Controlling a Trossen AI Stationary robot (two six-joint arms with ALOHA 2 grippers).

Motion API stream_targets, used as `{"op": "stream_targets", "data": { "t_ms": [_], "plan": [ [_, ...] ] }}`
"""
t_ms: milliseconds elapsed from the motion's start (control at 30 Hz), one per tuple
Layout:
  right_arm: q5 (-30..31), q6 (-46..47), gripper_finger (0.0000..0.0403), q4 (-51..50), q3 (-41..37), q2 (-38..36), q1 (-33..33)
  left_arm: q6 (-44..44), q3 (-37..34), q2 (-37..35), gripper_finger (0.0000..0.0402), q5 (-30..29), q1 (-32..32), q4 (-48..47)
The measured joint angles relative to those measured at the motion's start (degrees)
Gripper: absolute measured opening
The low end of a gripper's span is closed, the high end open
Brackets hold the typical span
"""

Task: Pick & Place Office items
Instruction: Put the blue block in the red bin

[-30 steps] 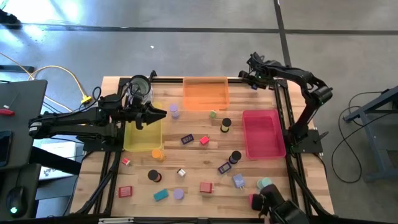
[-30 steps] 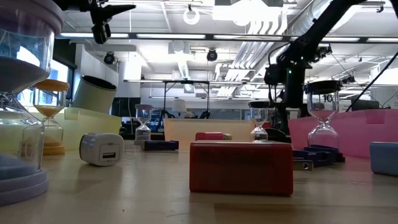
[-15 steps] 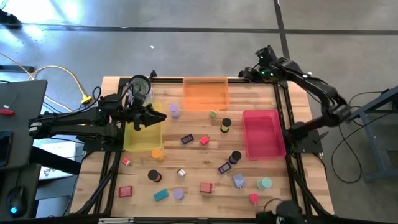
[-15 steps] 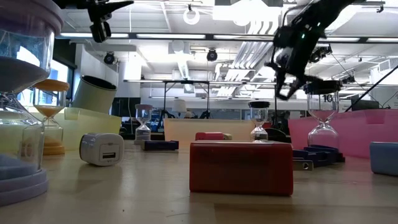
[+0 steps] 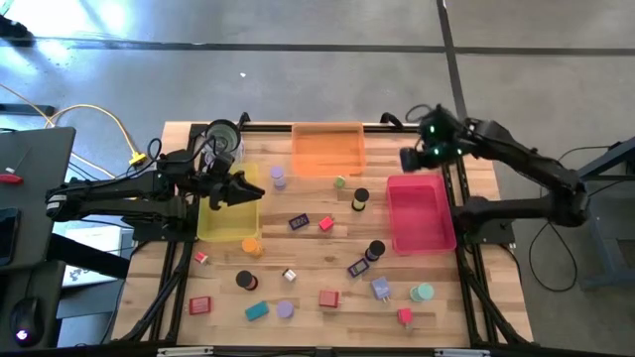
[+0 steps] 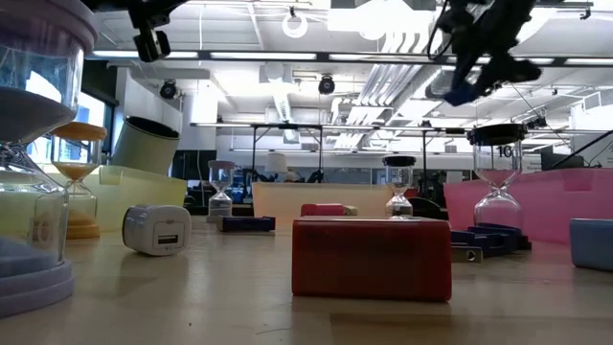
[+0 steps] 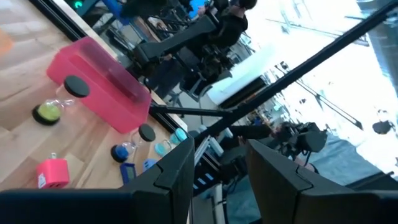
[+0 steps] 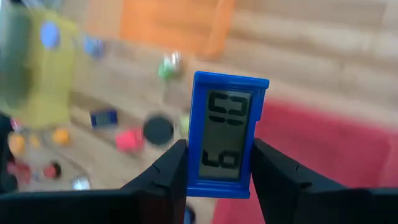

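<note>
Look at your right gripper [image 8: 214, 177]: its two fingers are closed on the lower end of a small blue digital clock [image 8: 227, 134], one finger on each narrow side. The clock's long axis runs straight out from the fingers, and its grey display faces the wrist camera with dark digits on it. In the high view that gripper [image 5: 412, 159] hangs above the table at about 2 o'clock from the table's middle, just beyond the far-left corner of the pink tray [image 5: 421, 212] and to the right of the orange tray [image 5: 327, 149]. In the low view the clock [image 6: 460, 88] shows as a blue blur high over the table, well clear of the wood.

Your left gripper [image 5: 246, 186] hovers over the yellow tray [image 5: 227, 216], at about 10 o'clock from the table's middle, beside the glass jar [image 5: 222, 138]. Its fingers [image 7: 180, 171] stand partly apart with nothing between them.

Compared with one second ago, your right arm has swung in from the far-right corner of the frame and stretched out, raising the gripper to just beyond the pink tray's far edge. The left arm has barely shifted. The dark shape that sat at the near-right edge of the table has gone, leaving a small red block [image 5: 405, 316] and a teal-topped hourglass [image 5: 424, 293] plainly visible there.
</note>
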Motion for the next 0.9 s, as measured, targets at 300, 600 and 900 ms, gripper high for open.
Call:
{"op": "stream_targets", "data": {
  "t_ms": [300, 600, 900],
  "plan": [
    [10.0, 16.0, 0.0132, -13.8, -0.7, 1.3, 17.5, 1.0, 0.0, 0.0, 0.014, 1.0, 0.0, -0.1],
    [11.1, 20.0, 0.0132, -7.7, -11.1, 5.9, 21.8, 1.0, 0.0, 0.0, 0.014, 3.2, 0.0, -0.2],
    [10.3, 16.5, 0.0132, 5.2, -19.4, 13.7, 19.7, 1.5, 0.0, 0.0, 0.014, 2.6, 0.0, -0.2]
  ]
}}
